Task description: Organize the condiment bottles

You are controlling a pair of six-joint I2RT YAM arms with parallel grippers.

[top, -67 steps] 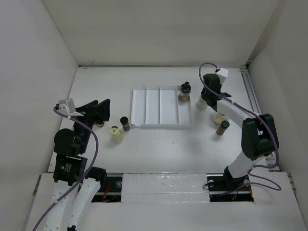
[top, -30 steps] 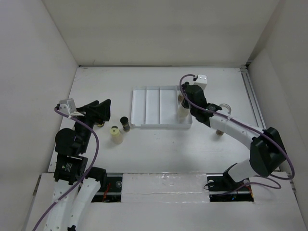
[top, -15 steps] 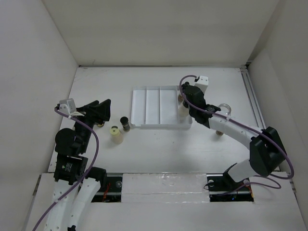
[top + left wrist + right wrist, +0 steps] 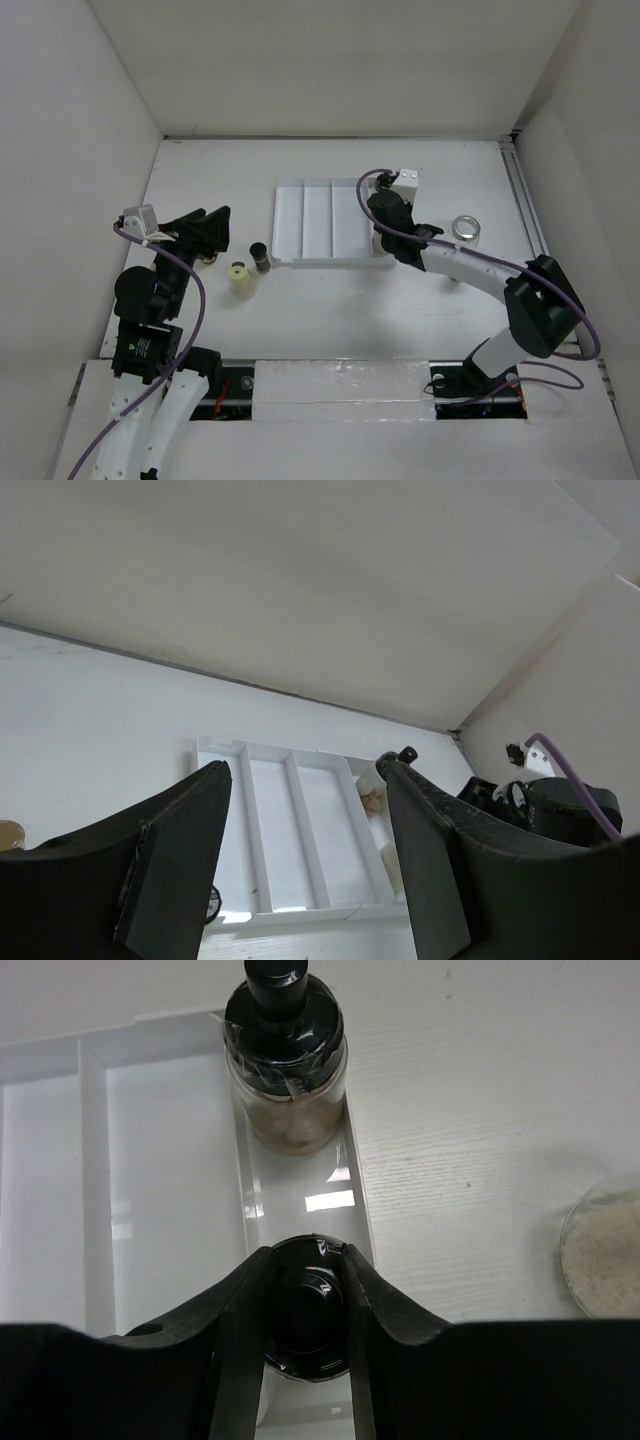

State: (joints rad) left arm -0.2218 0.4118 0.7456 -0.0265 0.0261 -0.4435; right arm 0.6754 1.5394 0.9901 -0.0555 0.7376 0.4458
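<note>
My right gripper (image 4: 305, 1255) is shut on the black cap of a condiment bottle (image 4: 305, 1325), which stands in the rightmost compartment of the white tray (image 4: 170, 1160). A second black-capped bottle (image 4: 285, 1055) with beige contents stands at the far end of that same compartment. From above, the right gripper (image 4: 383, 225) covers both bottles. Left of the tray (image 4: 300, 225) stand a yellow-filled bottle (image 4: 240, 277) and a dark bottle (image 4: 261, 257). My left gripper (image 4: 305, 770) is open and holds nothing. It hangs left of the tray (image 4: 270, 830).
A round clear-topped jar (image 4: 465, 228) of beige powder stands right of the tray, also visible at the right wrist view's edge as a jar (image 4: 605, 1260). Another small bottle (image 4: 208, 258) sits under the left gripper (image 4: 205, 235). White walls enclose the table on three sides.
The right arm has carried its bottle from the table right of the tray to the tray's right compartment and edged further left. The left arm has not moved.
</note>
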